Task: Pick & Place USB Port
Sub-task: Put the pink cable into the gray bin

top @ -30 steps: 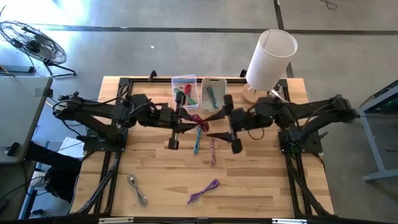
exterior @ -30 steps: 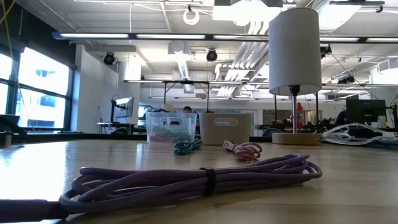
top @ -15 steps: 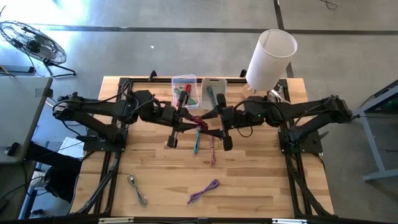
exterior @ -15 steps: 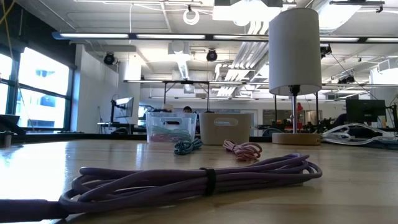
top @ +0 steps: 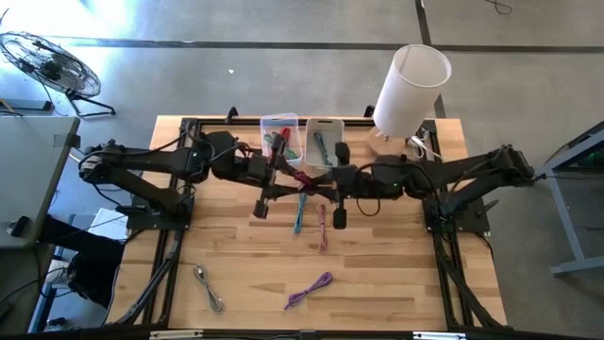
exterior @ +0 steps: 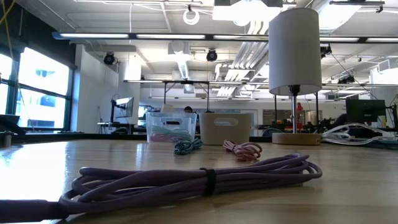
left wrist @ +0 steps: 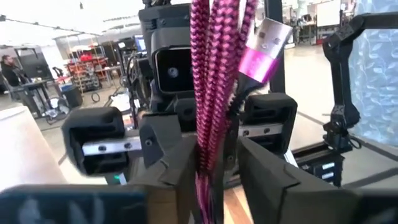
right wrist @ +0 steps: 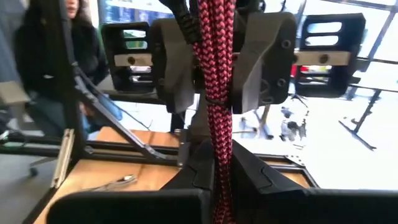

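Note:
A magenta braided USB cable (top: 303,180), bundled in several strands, hangs in the air between my two grippers at mid-table. Its silver plug (left wrist: 268,45) sticks out past the bundle. My right gripper (top: 319,180) comes in from the table's right and is shut on the bundle. My left gripper (top: 288,177) faces it from the left. Its fingers are open and stand on either side of the same bundle (left wrist: 210,163), with a gap showing beside one finger (left wrist: 261,180). My right gripper pinches the cable's bundled strands (right wrist: 220,155) between its two fingers, coming in level from the table's right. The bundle is lifted clear of the table and runs on between the left gripper's fingers. My left gripper: I cannot tell whether its fingers touch the bundle.
At the far edge a clear bin (top: 280,138) and a pale bin (top: 322,140) hold cables. A teal cable (top: 299,217) and a pink cable (top: 322,229) lie below the grippers. A purple cable (top: 310,289) and a silver one (top: 209,287) lie near the front. A white lamp (top: 411,85) stands far right.
My right gripper has moved toward the table's left, up to the left gripper, and has taken hold of the magenta cable. The cable stays lifted at the same place.

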You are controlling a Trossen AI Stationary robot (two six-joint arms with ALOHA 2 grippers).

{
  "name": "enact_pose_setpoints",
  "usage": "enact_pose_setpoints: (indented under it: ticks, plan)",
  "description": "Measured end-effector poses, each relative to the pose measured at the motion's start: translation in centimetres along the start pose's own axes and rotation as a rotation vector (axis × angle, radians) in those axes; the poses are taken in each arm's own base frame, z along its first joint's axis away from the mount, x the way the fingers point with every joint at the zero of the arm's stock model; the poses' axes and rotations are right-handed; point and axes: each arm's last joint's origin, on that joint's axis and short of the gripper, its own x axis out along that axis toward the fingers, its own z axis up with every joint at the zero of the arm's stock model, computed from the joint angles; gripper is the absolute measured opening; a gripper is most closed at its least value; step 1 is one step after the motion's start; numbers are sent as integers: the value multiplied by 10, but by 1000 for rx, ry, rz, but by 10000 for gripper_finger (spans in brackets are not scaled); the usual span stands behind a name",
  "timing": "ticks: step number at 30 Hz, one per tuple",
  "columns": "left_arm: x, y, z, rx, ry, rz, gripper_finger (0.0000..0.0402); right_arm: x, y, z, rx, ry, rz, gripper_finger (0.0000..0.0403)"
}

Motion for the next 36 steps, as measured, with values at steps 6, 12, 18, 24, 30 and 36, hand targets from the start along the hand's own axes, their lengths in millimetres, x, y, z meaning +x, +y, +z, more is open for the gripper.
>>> enact_pose_setpoints:
  ticks: [6, 12, 18, 24, 30, 36]
  plan:
    - [-29, 4, 13, -10, 20, -76, 151, -14, 12, 7, 0, 1, -114, 13]
    - [-64, 0, 22, 62, 116, -62, 153, -41, 8, 12, 73, 63, -378, 13]
    - [-90, -2, 13, 66, 334, 55, 153, -32, -15, -4, 232, 122, -545, 13]
    - [-102, -4, 2, 40, 493, 112, 154, 0, -41, -32, 309, 190, -646, 13]
    - [-107, -7, -7, -44, 596, 99, 154, 19, -70, -65, 460, 280, -766, 13]
    - [-114, -10, -16, -136, 713, 104, 154, 36, -88, -90, 517, 314, -857, 13]
